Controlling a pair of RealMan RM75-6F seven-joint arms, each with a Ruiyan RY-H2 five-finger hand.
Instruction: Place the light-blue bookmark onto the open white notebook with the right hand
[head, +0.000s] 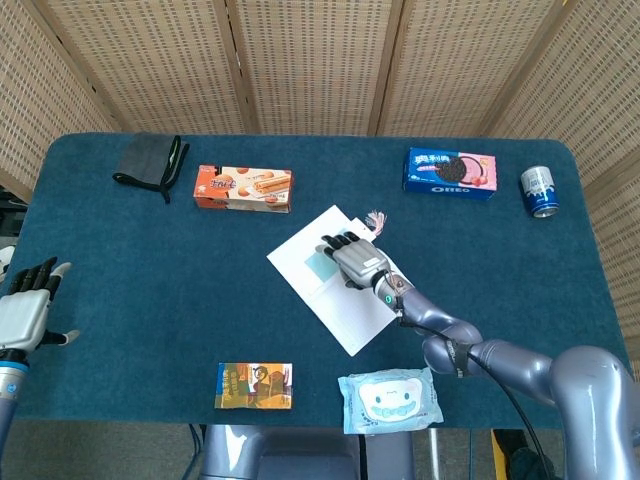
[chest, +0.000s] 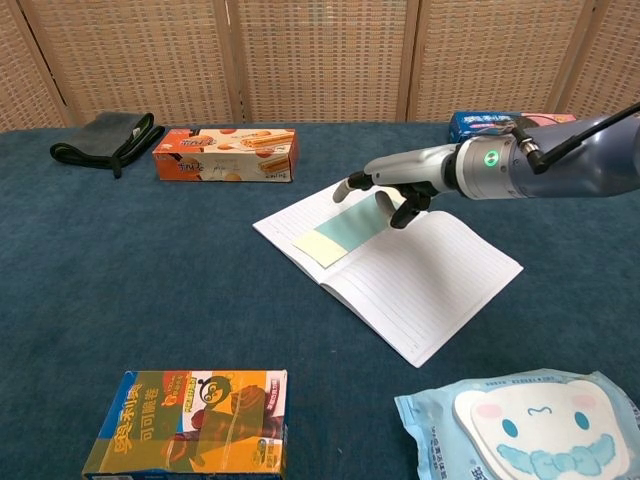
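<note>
Right hand (chest: 400, 190) hovers empty over bookmark (chest: 345, 226) lying on notebook (chest: 420, 275).

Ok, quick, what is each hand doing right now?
Left hand: open, holding nothing.
Right hand: open above the light-blue bookmark on the white notebook, holding nothing.

A blue table (head: 150, 270) is holding an open notebook (head: 340, 285) in the middle, cookie boxes (head: 243, 188) and a can (head: 539, 191) along the back edge, and wipes (head: 390, 400) at the front edge.
</note>
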